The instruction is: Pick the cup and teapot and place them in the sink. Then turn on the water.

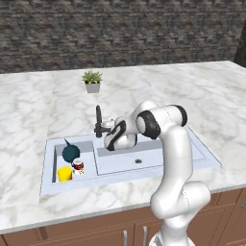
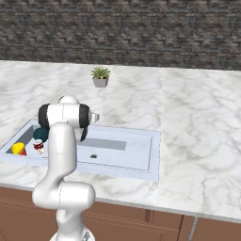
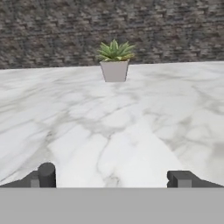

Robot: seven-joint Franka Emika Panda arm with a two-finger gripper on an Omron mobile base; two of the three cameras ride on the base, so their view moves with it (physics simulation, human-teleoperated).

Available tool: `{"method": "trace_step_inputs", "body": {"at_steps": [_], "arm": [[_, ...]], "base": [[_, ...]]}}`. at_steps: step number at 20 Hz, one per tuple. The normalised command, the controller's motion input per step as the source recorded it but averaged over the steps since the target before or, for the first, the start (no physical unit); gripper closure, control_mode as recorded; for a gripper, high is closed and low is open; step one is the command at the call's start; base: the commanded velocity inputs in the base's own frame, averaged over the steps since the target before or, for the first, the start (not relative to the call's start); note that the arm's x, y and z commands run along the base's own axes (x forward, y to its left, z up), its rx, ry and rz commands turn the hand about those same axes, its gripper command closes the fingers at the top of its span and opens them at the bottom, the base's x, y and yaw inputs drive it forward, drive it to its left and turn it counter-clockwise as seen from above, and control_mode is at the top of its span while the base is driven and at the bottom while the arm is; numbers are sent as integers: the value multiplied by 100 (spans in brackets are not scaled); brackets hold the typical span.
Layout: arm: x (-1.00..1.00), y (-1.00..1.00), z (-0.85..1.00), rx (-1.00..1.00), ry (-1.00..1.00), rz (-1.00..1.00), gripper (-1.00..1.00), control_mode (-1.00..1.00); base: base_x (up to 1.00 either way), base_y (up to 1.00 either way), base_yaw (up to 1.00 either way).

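Observation:
The pale sink (image 1: 204,156) is set into the marble counter. In its small left basin lie the dark teal teapot (image 1: 70,152) and the yellow cup (image 1: 64,173), close together; from the right side they show as teapot (image 2: 40,134) and cup (image 2: 19,148). A slim black faucet (image 1: 99,121) stands behind the basins, and no water runs from it. My gripper (image 1: 108,126) hovers just right of the faucet and points level toward the back of the counter. In the hand view the gripper (image 3: 113,177) is open with nothing between its fingertips (image 3: 47,174).
A small red-and-white can (image 1: 78,166) stands in the side basin beside the cup. A potted plant (image 3: 114,61) sits on the counter behind the sink, before a dark stone wall. The main basin has a drain hole (image 1: 138,161).

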Motion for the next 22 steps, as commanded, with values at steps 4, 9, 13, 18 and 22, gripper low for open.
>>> {"method": "trace_step_inputs", "body": {"at_steps": [4, 9, 13, 18, 22], "arm": [[0, -99, 0, 2, 0, 0, -100, -100], [0, -100, 0, 3, 0, 0, -100, -100], [0, -95, 0, 3, 0, 0, -100, -100], [0, -81, 0, 3, 0, 0, -100, -100], [0, -70, 0, 2, 0, 0, -100, -100]], "base": [[0, 0, 0], [0, 0, 0], [0, 0, 0], [0, 0, 0], [0, 0, 0]]}}
